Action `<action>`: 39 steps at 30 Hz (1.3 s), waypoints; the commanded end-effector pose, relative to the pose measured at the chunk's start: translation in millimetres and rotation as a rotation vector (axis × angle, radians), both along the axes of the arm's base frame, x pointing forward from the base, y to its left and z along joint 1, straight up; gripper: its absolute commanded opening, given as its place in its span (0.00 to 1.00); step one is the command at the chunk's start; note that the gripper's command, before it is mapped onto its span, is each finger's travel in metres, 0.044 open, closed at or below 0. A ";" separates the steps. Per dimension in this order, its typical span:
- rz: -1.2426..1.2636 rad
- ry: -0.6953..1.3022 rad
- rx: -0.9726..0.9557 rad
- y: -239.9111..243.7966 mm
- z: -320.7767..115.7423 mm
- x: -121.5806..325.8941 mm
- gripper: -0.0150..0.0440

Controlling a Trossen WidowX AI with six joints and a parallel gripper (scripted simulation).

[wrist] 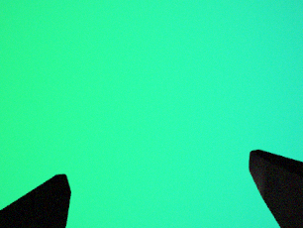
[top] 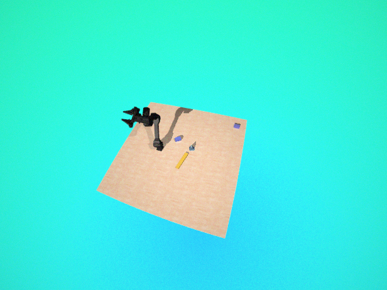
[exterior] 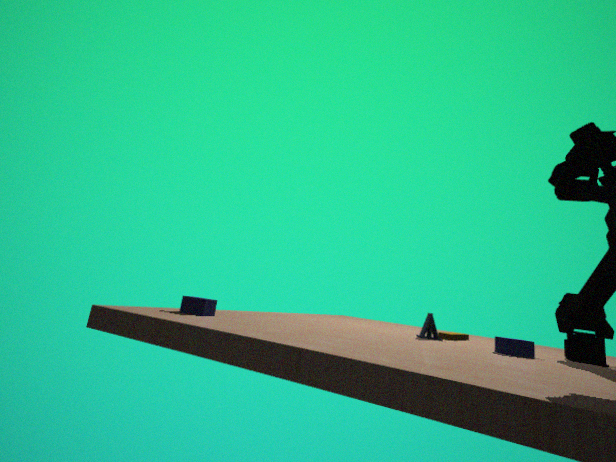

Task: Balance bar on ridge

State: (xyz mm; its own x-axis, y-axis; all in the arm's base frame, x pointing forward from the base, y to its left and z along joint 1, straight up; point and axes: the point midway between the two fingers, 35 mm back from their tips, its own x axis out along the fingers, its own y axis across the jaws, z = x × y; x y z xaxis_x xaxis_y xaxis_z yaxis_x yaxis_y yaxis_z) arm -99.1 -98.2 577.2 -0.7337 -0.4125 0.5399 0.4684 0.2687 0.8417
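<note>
A yellow bar (top: 182,160) (exterior: 454,336) lies flat on the table, close beside the ridge. The ridge (top: 191,148) (exterior: 429,328) is a small blue-grey peaked piece standing upright on the table, with nothing on top of it. My gripper (top: 122,115) (wrist: 159,172) is open and empty, raised high and out past the table's left edge in the top view, far from the bar and the ridge. In the exterior view the gripper's fingers cannot be made out.
A purple-blue block (top: 178,139) (exterior: 514,347) lies between the arm's base and the ridge. A second such block (top: 237,125) (exterior: 198,306) lies near a far corner of the wooden table (top: 188,201) (exterior: 300,345). The arm's base (top: 159,145) stands on the table, left of the ridge.
</note>
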 end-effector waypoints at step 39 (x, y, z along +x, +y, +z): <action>0.345 1.696 1.040 -190.8 -168.6 312.9 0.79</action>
